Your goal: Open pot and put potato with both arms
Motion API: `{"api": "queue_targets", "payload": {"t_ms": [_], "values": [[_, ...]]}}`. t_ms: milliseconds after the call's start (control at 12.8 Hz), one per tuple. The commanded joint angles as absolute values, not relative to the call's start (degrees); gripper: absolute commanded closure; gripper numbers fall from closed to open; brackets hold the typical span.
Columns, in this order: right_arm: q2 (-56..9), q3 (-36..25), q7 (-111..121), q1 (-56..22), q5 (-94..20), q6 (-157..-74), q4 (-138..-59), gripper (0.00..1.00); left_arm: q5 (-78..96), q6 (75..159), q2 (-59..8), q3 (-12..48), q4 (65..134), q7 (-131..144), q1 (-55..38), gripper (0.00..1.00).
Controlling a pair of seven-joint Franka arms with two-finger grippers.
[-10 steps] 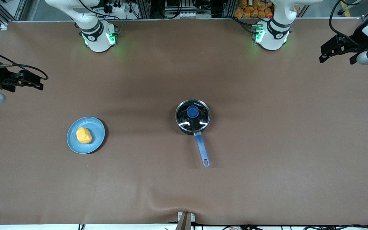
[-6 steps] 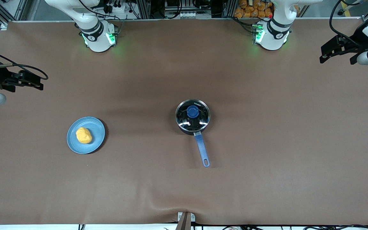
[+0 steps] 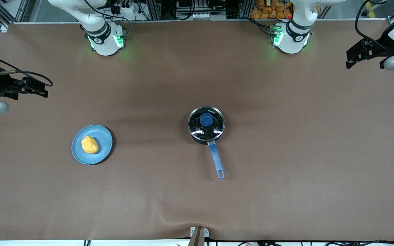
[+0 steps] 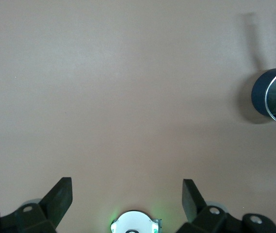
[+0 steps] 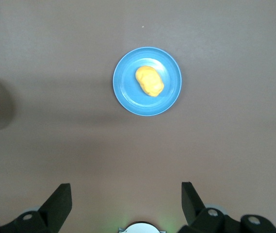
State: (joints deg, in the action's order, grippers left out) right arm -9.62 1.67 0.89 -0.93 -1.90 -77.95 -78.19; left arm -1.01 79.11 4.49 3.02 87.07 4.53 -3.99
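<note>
The black pot [image 3: 206,131] stands mid-table with its glass lid [image 3: 214,128] and blue knob [image 3: 206,119] on it; its blue handle [image 3: 216,160] points toward the front camera. The potato [image 3: 89,144] lies on a blue plate [image 3: 104,145] toward the right arm's end. My right gripper [image 3: 43,89] hangs open and empty above that end; its wrist view shows the potato [image 5: 149,81], the plate [image 5: 128,94] and my own gripper [image 5: 125,194]. My left gripper [image 3: 351,59] hangs open and empty above the left arm's end [image 4: 125,194]; the pot [image 4: 273,94] shows at the edge of its view.
The brown table cloth [image 3: 286,153] has a wrinkle at the front edge by a small metal bracket [image 3: 198,235]. The two arm bases [image 3: 106,39] [image 3: 291,37] stand at the back edge.
Both grippers have shifted only slightly at their ends of the table; the left one moved a little outward. Pot, lid, plate and potato have not moved.
</note>
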Motion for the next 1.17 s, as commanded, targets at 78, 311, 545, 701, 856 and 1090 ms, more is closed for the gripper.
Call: {"api": "queue_targets", "payload": {"t_ms": [78,311,545,701,856,1090], "values": [[-16.15,1.41,-0.43,-5.17,-3.78,-81.2,-78.14,0.0,-2.28,78.57,4.83,3.25,85.96,5.45,-4.22,0.0],[-18.19,1.32,0.25,-3.88,-6.76,-82.79,-81.28,0.0,-1.49,78.57,4.83,3.34,85.78,5.36,-4.39,0.0],[-18.72,1.23,3.49,-3.69,-6.16,-82.44,-83.32,0.0,-1.58,78.57,4.75,3.69,85.87,5.01,-4.31,0.0],[-22.39,1.23,7.37,-3.34,-2.48,-86.02,-83.23,0.0,-1.58,78.57,4.66,3.69,85.87,4.66,-4.31,0.0],[-27.57,1.23,15.42,-2.81,-2.02,-90.86,-83.23,0.0,-1.67,78.66,4.48,3.69,85.78,4.83,-4.48,0.0],[-34.26,1.23,24.94,-1.5,-2.02,-96.93,-83.23,0.0,-1.93,79.01,4.13,3.69,85.87,4.57,-4.74,0.0]]}}
